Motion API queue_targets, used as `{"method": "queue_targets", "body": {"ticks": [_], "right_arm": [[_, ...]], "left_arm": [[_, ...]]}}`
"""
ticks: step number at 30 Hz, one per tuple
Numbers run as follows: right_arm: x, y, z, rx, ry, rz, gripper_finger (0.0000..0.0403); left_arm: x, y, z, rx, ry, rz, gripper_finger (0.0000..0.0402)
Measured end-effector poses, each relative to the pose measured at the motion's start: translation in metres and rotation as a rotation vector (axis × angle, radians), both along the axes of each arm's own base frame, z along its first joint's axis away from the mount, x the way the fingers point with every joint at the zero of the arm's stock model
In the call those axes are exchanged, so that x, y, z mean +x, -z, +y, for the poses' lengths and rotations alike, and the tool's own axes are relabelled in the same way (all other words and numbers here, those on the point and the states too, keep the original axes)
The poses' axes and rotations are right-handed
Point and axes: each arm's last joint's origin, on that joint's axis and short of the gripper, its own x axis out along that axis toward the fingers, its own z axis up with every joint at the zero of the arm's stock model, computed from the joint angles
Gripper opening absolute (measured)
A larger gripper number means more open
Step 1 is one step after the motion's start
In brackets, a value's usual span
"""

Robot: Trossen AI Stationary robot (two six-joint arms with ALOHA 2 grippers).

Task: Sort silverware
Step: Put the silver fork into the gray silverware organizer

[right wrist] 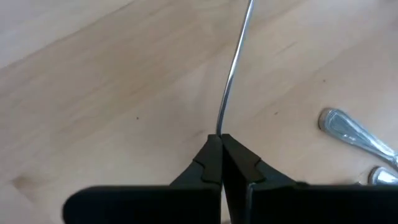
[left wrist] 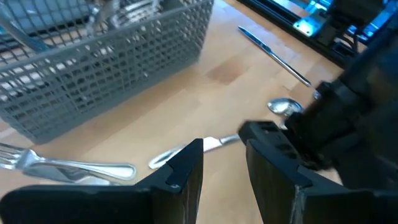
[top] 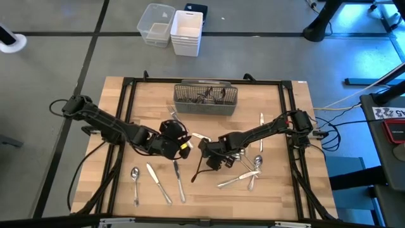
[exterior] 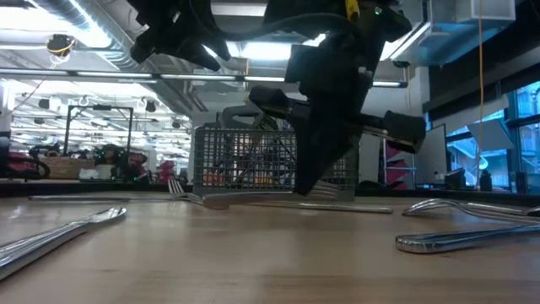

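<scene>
Dark fingers of the right gripper (right wrist: 220,163) are pressed together, pinching the end of a thin metal utensil (right wrist: 235,62) that runs straight out from the tips over the wooden table (right wrist: 93,93). The left gripper (left wrist: 224,163), fingers spread, hovers mid-table beside it, above a knife (left wrist: 186,149). More silverware (top: 243,174) lies scattered nearby; the mesh caddy (top: 205,98) stands at the far edge.
</scene>
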Motion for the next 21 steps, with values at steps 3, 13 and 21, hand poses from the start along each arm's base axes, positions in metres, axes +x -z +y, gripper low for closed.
{"method": "queue_targets", "body": {"ticks": [3,13,21], "right_arm": [[0.0,0.0,-0.001,-0.027,0.011,-0.004,0.0001],[-0.001,-0.005,-0.01,-0.35,0.043,-0.011,0.0001],[0.013,-0.049,-0.015,-0.57,0.088,-0.058,0.0001]], "left_arm": [[-0.001,0.001,-0.005,-0.052,0.023,-0.003,0.0115],[-0.009,-0.004,-0.019,-0.114,0.073,-0.023,0.0115],[-0.016,-0.014,-0.016,-0.056,0.11,-0.028,0.0115]]}}
